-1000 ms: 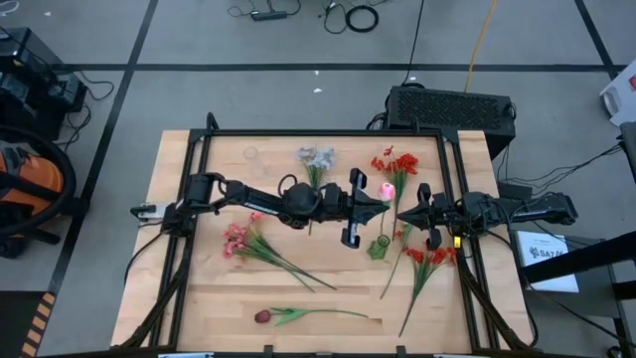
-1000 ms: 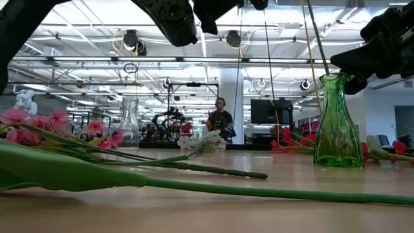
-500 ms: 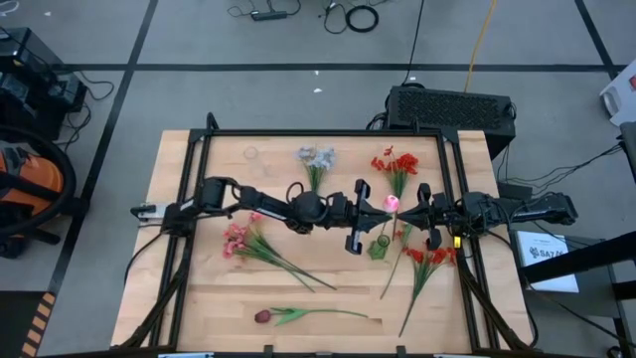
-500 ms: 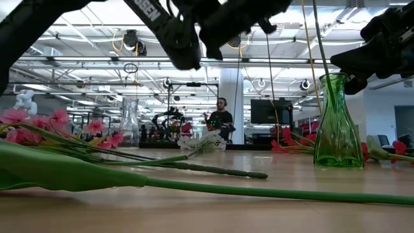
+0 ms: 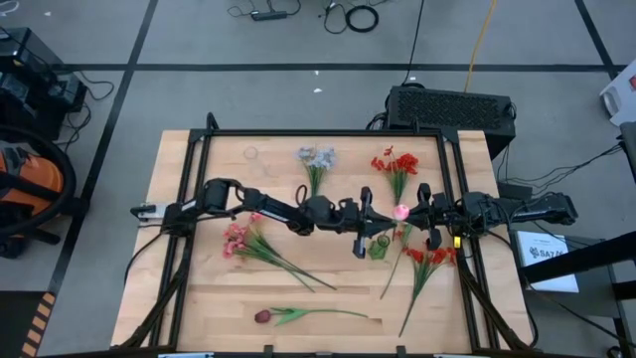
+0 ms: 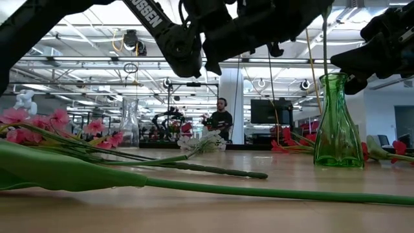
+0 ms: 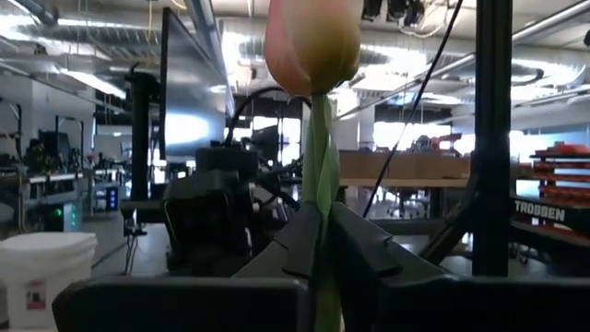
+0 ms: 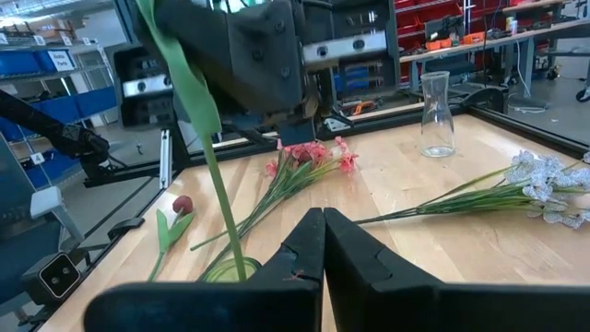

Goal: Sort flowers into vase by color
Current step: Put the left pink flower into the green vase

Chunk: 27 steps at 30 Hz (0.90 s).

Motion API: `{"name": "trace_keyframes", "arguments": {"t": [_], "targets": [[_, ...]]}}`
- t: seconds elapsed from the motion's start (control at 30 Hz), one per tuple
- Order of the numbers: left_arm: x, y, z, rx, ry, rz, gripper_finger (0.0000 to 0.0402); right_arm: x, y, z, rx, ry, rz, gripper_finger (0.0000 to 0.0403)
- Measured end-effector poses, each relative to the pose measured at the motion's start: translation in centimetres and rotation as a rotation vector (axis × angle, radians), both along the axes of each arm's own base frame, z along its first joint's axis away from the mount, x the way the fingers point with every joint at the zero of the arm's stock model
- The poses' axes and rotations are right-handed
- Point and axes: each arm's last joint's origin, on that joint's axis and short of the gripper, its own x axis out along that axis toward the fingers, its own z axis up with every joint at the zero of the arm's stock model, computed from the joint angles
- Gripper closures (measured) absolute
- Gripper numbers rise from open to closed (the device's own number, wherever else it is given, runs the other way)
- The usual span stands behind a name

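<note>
The left pincer (image 5: 376, 219) reaches across the middle of the tabletop (image 5: 199, 298), clamped on the green stem of a pink tulip (image 5: 401, 211); in the left wrist view the stem runs up between the closed fingers (image 7: 304, 240) to the blossom above. The stem's lower end sits in the mouth of the green vase (image 5: 379, 248), which stands upright just below the pincer in the high view. The right pincer (image 5: 409, 214) hovers just beside the tulip's head, its fingers (image 8: 304, 244) pressed together on nothing.

Around them lie the other flowers. A pale grey-blue bunch (image 5: 317, 158) rests near the far edge, with a red cluster (image 5: 395, 163) beside it. A second red cluster (image 5: 429, 257) lies under the right arm, its stems crossing the tabletop close to the vase. Pink blossoms (image 5: 237, 240) spread beneath the left arm, and a dark red tulip (image 5: 263, 316) lies alone near the front edge. A clear glass vase (image 5: 251, 154) stands at the far left.
</note>
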Motion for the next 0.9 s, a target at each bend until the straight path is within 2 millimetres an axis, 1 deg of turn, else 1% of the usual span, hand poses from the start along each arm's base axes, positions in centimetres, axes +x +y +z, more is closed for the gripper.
{"name": "trace_keyframes", "arguments": {"t": [0.13, 0.27, 0.4, 0.7, 0.9], "targets": [[0.0, 0.0, 0.0, -0.016, 0.005, -0.01, 0.037, 0.0, 0.0, 0.0, 0.0, 0.0, 0.0, 0.0403], [0.0, 0.1, 0.0, -0.099, 0.036, -0.079, 0.0369, 0.0, 0.0, 0.0, 0.0, 0.0, 0.0, 0.0403], [0.0, 0.7, 0.3, -0.083, 0.054, -0.138, 0.0368, 0.0, 0.0, 0.0, 0.0, 0.0, 0.0, 0.0403], [0.1, 1.7, 1.9, -0.093, 0.166, -0.235, 0.0367, 0.0, 0.0, 0.0, 0.0, 0.0, 0.0, 0.0403], [0.6, 1.7, 2.4, -0.069, 0.224, -0.319, 0.0367, 0.0, 0.0, 0.0, 0.0, 0.0, 0.0, 0.0403]]}}
